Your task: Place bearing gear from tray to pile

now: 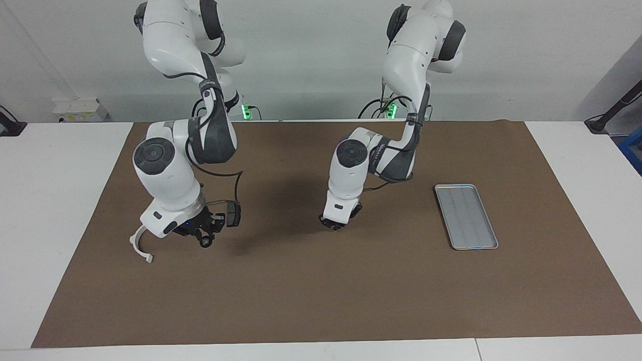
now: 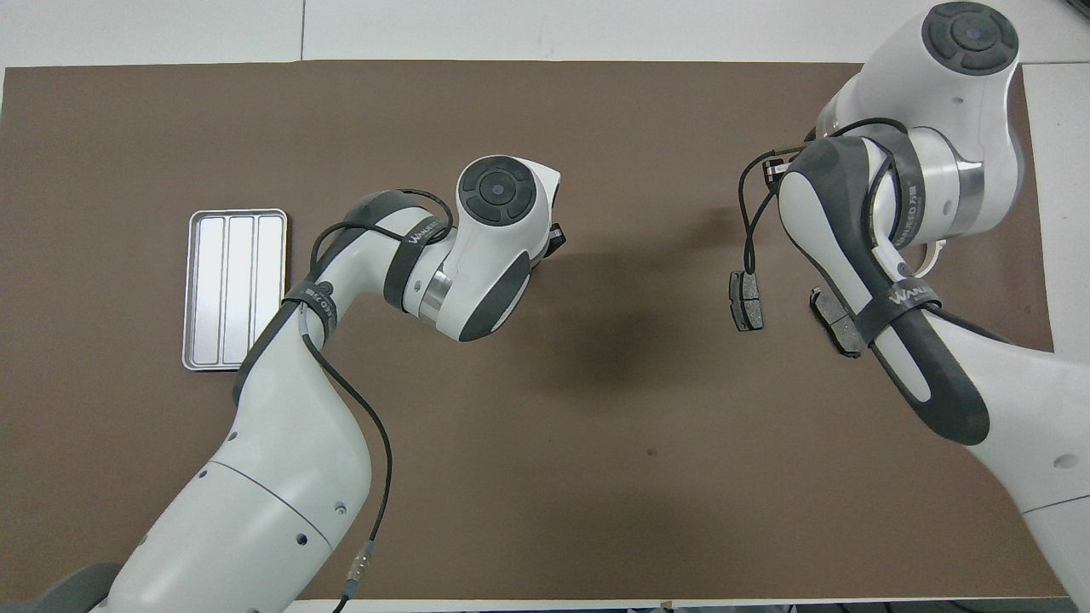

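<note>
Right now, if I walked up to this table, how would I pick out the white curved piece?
Start at the brown mat and go to the right arm's end of the table, away from the silver tray. There, partly under the right gripper, lies the white bracket. It is a pale half ring with squared ends, while the brake pads beside it are small, flat and dark grey.

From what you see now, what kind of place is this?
Probably a robotics lab or test bench: two white arms stand at a white table with a brown mat, and only a few sample parts lie out, a metal tray and brake pads.
</note>
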{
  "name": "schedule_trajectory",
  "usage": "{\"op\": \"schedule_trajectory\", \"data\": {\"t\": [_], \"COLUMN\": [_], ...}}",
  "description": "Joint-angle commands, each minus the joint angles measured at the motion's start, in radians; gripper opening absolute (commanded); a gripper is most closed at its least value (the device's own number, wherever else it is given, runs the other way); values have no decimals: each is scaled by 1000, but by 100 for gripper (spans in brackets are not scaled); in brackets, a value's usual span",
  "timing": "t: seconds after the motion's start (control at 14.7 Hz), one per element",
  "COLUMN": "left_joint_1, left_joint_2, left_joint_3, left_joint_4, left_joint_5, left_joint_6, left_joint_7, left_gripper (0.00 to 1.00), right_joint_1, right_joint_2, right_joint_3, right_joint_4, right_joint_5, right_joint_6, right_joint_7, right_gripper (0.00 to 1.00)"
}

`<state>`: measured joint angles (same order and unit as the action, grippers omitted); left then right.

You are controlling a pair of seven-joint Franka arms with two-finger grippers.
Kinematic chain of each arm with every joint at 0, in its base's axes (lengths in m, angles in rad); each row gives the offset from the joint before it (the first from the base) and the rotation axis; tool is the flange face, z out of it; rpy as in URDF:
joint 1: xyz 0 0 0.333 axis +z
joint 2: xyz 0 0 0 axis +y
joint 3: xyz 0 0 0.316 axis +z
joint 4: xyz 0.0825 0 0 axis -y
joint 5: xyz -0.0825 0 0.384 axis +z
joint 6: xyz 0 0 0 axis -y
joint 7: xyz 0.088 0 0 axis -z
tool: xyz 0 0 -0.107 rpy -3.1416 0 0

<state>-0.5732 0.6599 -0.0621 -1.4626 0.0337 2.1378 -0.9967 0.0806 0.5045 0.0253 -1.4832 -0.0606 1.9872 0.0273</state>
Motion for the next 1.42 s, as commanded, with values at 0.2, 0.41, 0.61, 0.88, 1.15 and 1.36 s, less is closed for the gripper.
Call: {"op": "schedule_trajectory", "data": {"t": [0.2,0.41,0.61,0.88,1.15,1.36], "left_joint_1": [-14,7,151,396,531,552], "left_joint_2": [9,-32,-282,-516,-618,-652], "left_joint_3": [31,36,33,30,36,38], "left_joint_4": [10,7,-164,-283,-262,-263], "left_joint_5": [23,32,25,-17,-43,-43], "left_joint_6": [-7,-13,-42,-191,-390,-459], "left_joint_7": [-28,-16,31,371,636,725], "left_gripper": [79,100,100,100,100,100], "right_joint_1": [-59,-59,-61,-67,-61,-44], "right_joint_2": [58,88,97,115,112,72], "right_joint_3": [13,13,13,13,13,10], "right_joint_4": [-88,-88,-88,-92,-98,-80], "right_joint_5": [-30,-36,-36,-36,-36,-36], "right_joint_6": [209,254,268,297,285,193], "right_joint_7": [-86,-86,-87,-86,-78,-61], "right_gripper": [0,0,0,0,48,100]}}
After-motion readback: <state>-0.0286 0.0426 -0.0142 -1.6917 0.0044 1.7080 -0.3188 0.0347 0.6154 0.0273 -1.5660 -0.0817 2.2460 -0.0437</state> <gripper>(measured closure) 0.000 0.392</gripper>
